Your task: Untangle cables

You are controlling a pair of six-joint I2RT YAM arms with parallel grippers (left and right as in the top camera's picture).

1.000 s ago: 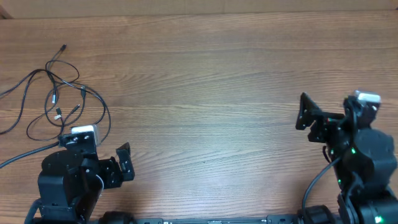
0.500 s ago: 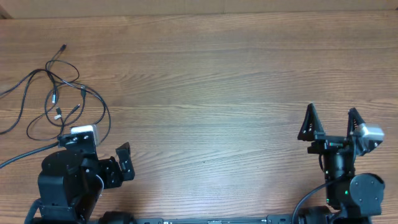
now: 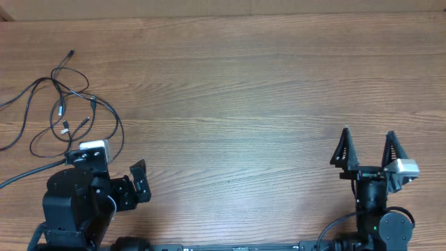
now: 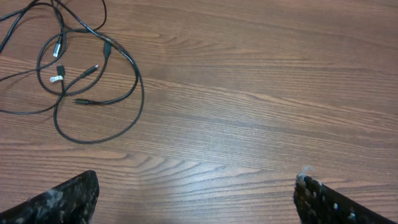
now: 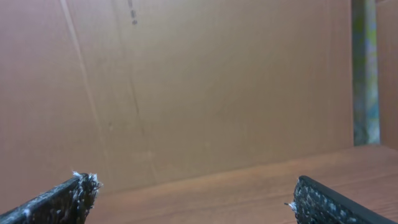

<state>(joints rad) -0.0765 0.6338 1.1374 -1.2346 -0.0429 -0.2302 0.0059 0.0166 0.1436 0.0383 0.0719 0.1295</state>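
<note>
Thin black cables (image 3: 66,104) lie in a loose tangle of loops at the far left of the wooden table, with small plug ends among them. They also show at the top left of the left wrist view (image 4: 81,81). My left gripper (image 3: 139,183) is open and empty near the front left, well short of the cables; its fingertips frame bare wood in the left wrist view (image 4: 196,193). My right gripper (image 3: 367,148) is open and empty at the front right, far from the cables, and points level toward the far wall (image 5: 193,193).
A brown cardboard wall (image 5: 205,81) stands beyond the table's far edge. A thicker black arm cable (image 3: 21,174) runs off the left side by the left base. The wooden tabletop (image 3: 237,104) stretches between the two arms.
My right arm has pulled back toward its base and turned so that both open fingers point away from it. The left arm and the cables have not moved.
</note>
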